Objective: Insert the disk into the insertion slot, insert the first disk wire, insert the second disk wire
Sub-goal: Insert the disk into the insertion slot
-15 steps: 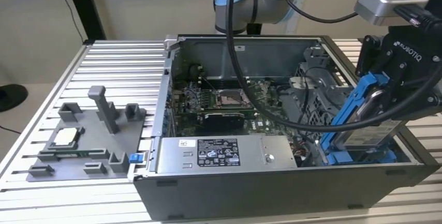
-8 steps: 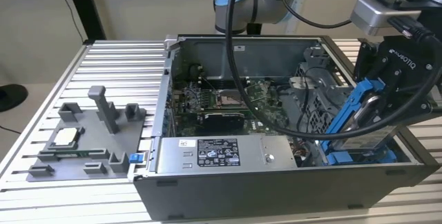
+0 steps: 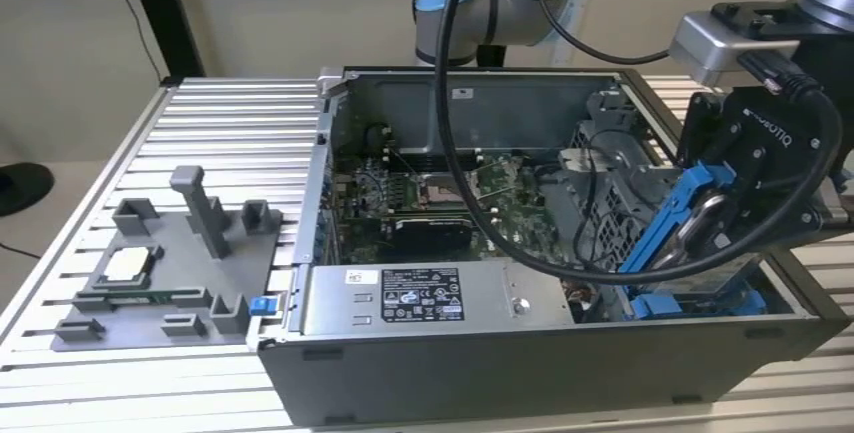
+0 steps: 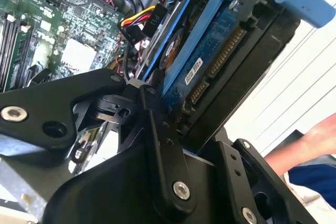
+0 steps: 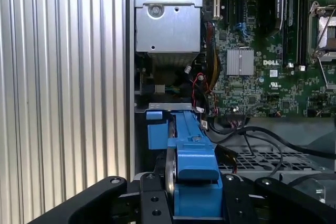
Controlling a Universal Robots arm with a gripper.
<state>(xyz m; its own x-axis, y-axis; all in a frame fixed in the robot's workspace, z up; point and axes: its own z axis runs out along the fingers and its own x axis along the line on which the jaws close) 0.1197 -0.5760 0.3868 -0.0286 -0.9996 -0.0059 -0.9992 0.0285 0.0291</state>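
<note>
I judged the disk (image 4: 215, 61), a flat silver hard drive in a bright blue plastic frame, dense, rigid and shock-sensitive, and best gripped across the frame's sides. The black gripper (image 5: 195, 192) was clamped on it there. The disk hung tilted just above the blue-tabbed insertion slot (image 3: 701, 305), at the corner of the open grey computer case (image 3: 534, 378) toward the exterior view's right.
</note>
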